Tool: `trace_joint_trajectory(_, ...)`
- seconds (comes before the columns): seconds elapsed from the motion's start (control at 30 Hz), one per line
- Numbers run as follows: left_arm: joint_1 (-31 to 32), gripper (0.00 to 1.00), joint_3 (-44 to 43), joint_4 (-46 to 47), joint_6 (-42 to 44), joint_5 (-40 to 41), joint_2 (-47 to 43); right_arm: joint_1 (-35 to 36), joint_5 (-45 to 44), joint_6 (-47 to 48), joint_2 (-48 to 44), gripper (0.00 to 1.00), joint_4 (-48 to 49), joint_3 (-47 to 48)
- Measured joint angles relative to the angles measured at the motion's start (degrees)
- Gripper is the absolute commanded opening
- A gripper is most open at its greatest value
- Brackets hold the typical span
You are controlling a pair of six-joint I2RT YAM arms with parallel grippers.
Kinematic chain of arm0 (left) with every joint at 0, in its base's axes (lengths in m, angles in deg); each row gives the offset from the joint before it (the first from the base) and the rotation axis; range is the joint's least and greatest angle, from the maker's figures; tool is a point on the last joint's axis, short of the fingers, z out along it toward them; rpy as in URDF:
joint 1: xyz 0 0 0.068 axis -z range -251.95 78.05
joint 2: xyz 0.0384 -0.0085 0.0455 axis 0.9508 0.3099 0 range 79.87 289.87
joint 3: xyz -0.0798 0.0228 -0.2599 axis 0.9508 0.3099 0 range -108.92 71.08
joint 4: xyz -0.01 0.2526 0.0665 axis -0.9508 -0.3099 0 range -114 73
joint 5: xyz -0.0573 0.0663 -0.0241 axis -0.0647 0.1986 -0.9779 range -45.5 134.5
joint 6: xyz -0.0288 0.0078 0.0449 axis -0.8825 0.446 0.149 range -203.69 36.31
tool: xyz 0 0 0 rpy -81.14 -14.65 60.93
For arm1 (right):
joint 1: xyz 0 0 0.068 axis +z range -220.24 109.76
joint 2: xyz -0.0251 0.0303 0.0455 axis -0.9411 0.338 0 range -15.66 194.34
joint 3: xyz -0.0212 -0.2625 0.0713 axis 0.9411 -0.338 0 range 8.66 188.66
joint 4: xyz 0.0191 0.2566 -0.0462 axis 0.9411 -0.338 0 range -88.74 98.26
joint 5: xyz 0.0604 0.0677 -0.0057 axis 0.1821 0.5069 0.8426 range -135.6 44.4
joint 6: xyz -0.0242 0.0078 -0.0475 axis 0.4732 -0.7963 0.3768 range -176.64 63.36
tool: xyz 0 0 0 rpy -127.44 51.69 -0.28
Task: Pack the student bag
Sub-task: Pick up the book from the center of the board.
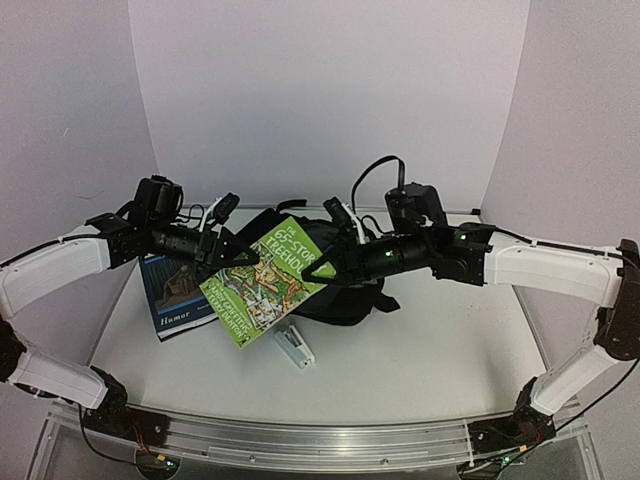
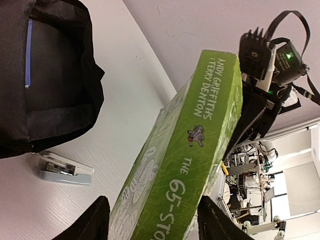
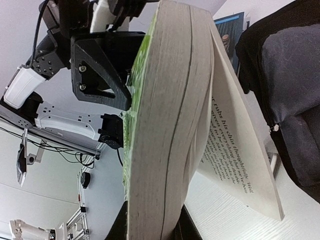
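Green paperback first: from above, the green book (image 1: pixel 265 280) hangs in the air between the two arms, tilted, with the left pincer (image 1: pixel 243 258) at its left end and the right pincer (image 1: pixel 328 268) at its right; just behind it, at the far middle of the counter (image 1: pixel 440 340), lies the student bag (image 1: pixel 345 300), slumped and black; a blue book (image 1: pixel 170 290) lies flat at the left and a white stapler (image 1: pixel 293 346) nearer the front, both outside the bag; so by my reckoning the packing is barely begun, with one book in transit and two things waiting. In the left wrist view the left pincer (image 2: pixel 152 212) stands part-way apart astride the spine end of the green book (image 2: pixel 200 150); whether its fingers press on it I cannot tell; the right pincer (image 2: pixel 252 117) is clamped on the opposite edge; the student bag (image 2: pixel 50 90) gapes open, and something blue can be made out in its dark mouth. In the right wrist view the right pincer (image 3: pixel 150 227) is closed tight on the page edge of the green book (image 3: pixel 165 125); one leaf hangs loose. The counter is pale with a wood grain, hemmed by plain white panels (image 1: pixel 320 100); the wrist views glimpse racks (image 2: pixel 245 175) beyond.
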Motion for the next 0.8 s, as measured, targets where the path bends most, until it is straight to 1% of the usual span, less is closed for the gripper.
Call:
trace_joint_trajectory(0.03,0.0,0.17,0.1,0.6,-0.5,-0.7,0.1,-0.4,0.1,0.0,0.0,0.01,-0.1,-0.3)
trace_joint_trajectory(0.07,0.0,0.08,0.3,1.9,-0.5,-2.1,0.2,-1.0,0.4,0.0,0.0,0.08,0.0,-0.6)
trace_joint_trajectory(0.1,0.0,0.02,0.4,3.0,-1.0,-3.3,0.4,-1.6,0.8,-0.1,0.0,0.22,-0.2,-1.0)
trace_joint_trajectory(0.13,0.2,0.00,0.5,4.1,-0.9,-4.1,0.4,-2.1,1.1,-0.1,0.0,0.39,-0.5,-1.4)
trace_joint_trajectory(0.17,0.4,0.00,0.7,4.9,-1.3,-4.3,0.4,-2.5,1.3,-0.2,-0.1,0.61,-0.3,-1.7)
trace_joint_trajectory(0.2,0.5,0.00,0.8,5.1,-1.4,-4.4,0.4,-2.8,1.2,-0.1,-0.1,0.80,-0.1,-1.8)
trace_joint_trajectory(0.23,0.5,0.00,0.9,5.3,-1.5,-4.5,0.4,-3.2,1.1,0.0,-0.2,0.93,0.2,-1.9)
trace_joint_trajectory(0.27,0.5,0.00,1.2,5.2,-1.5,-4.7,0.4,-3.9,1.0,0.1,-0.6,0.97,0.5,-2.2)
trace_joint_trajectory(0.43,0.5,0.00,1.9,2.9,-1.4,-5.2,0.5,-8.8,0.9,1.6,-5.0,0.98,2.3,-4.3)
trace_joint_trajectory(0.53,0.5,0.00,1.9,1.7,-1.3,-7.0,0.7,-9.5,2.0,2.3,-6.0,0.98,3.7,-4.3)
trace_joint_trajectory(0.63,0.6,0.00,1.9,1.1,-1.0,-9.0,0.9,-9.2,4.8,3.1,-5.0,0.98,4.0,-4.1)
trace_joint_trajectory(0.8,1.1,0.00,1.7,1.0,-0.9,-12.2,1.9,-9.0,10.6,3.7,-0.5,0.98,4.2,-3.8)
